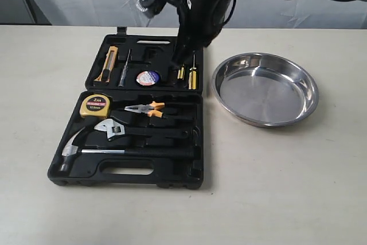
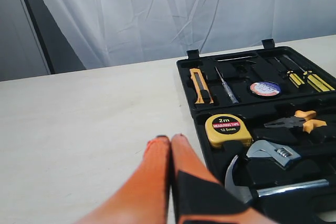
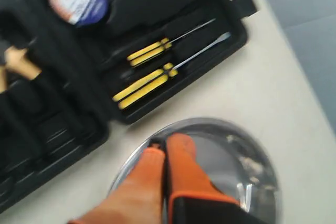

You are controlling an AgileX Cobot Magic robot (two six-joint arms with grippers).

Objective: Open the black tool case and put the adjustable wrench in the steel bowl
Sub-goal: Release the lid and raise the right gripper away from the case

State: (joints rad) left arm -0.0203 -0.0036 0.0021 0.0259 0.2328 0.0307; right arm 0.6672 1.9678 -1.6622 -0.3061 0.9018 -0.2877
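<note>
The black tool case (image 1: pixel 172 177) lies open flat on the table, its lid half at the far side. The adjustable wrench (image 1: pixel 117 129) rests in its recess in the near half, silver head to the left, between the pliers and the hammer. The steel bowl (image 1: pixel 265 91) stands empty just right of the case. My right gripper (image 3: pixel 165 148) is shut on nothing and hangs over the right side of the case, beside the bowl. My left gripper (image 2: pixel 170 139) is shut and empty above bare table beside the case (image 2: pixel 185 74), short of the wrench (image 2: pixel 273 153).
In the near half lie a yellow tape measure (image 1: pixel 94 106), orange-handled pliers (image 1: pixel 146 108) and a claw hammer (image 1: pixel 94 152). The lid half holds a utility knife (image 1: pixel 109 62), a tape roll (image 1: pixel 148 77) and yellow screwdrivers (image 1: pixel 192 76). The dark right arm (image 1: pixel 192 21) hangs over the lid.
</note>
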